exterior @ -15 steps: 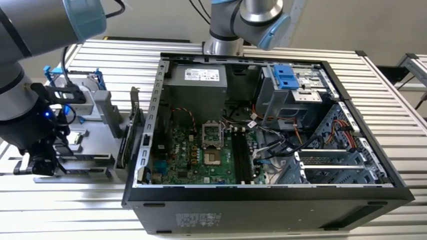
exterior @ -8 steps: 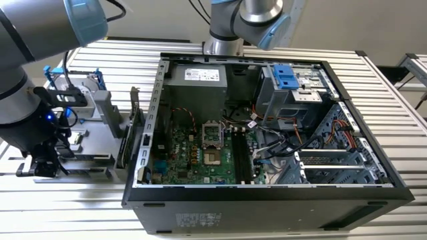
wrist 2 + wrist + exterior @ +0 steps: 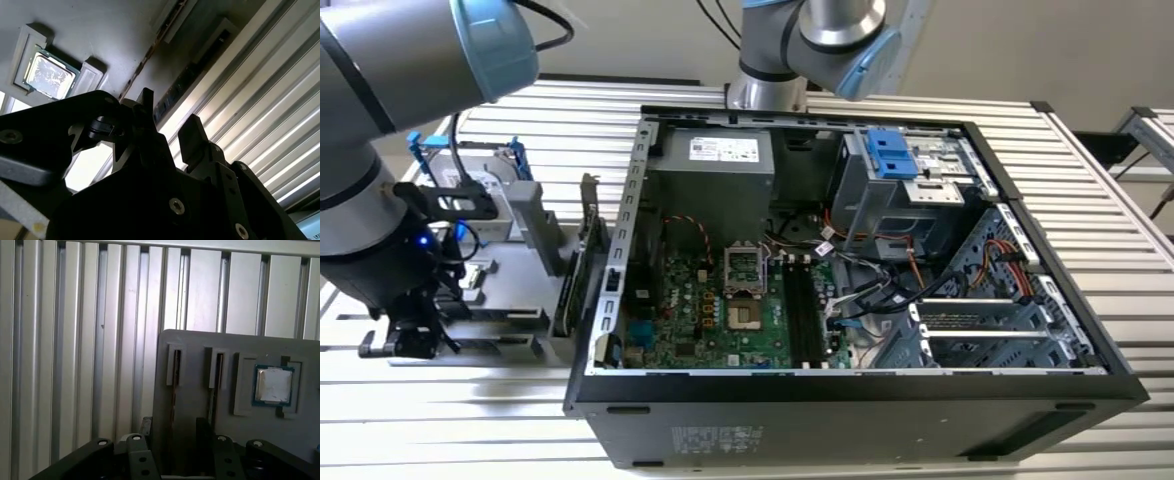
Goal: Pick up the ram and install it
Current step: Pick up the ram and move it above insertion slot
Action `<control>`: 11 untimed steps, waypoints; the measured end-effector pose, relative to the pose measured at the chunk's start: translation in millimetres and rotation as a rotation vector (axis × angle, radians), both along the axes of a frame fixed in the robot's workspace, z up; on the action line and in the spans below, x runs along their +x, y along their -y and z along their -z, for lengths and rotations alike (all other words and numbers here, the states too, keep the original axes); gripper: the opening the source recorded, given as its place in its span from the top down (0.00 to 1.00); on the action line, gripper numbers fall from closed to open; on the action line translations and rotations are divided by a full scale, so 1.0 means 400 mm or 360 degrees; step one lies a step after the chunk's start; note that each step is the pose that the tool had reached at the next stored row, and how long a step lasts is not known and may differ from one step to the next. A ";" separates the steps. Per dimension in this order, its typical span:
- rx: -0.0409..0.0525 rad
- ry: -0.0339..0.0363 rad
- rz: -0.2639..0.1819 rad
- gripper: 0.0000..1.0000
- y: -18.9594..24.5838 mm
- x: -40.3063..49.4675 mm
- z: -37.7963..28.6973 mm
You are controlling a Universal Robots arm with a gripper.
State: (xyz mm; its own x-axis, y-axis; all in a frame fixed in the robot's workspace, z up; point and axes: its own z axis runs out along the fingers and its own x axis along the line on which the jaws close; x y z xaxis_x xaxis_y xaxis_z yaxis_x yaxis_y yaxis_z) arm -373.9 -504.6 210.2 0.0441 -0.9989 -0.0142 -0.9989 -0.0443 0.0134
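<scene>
The ram [image 3: 182,82] is a dark narrow stick with a row of chips. It stands on edge in the outer slot of a grey holder [image 3: 195,347], next to the slatted table. In the first wrist view the ram [image 3: 173,400] is a thin line running down that slot. My gripper [image 3: 170,120] is open, with one black finger [image 3: 146,107] on each side of the ram's line and nothing between them. In the first wrist view the gripper [image 3: 174,427] hovers over the same slot. In the exterior view the gripper [image 3: 403,340] hangs low over the holder [image 3: 507,300], left of the computer case.
A processor chip [image 3: 273,385] sits in a recess of the holder, and a second slot [image 3: 216,370] lies between it and the ram. The open computer case [image 3: 854,250] with its motherboard [image 3: 720,300] lies at the exterior view's right. An expansion card [image 3: 594,225] stands beside the case wall.
</scene>
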 end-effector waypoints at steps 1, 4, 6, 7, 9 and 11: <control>0.0000 0.0000 0.0000 0.00 0.000 0.000 0.002; 0.0000 0.0000 -0.0001 0.00 0.000 0.000 0.010; 0.0000 0.0000 -0.0001 0.00 0.000 0.000 0.013; 0.0000 0.0000 -0.0001 0.00 0.000 0.000 0.016; 0.0000 0.0000 -0.0002 0.00 0.000 0.000 0.020; 0.0000 0.0000 -0.0003 0.00 0.000 0.000 0.025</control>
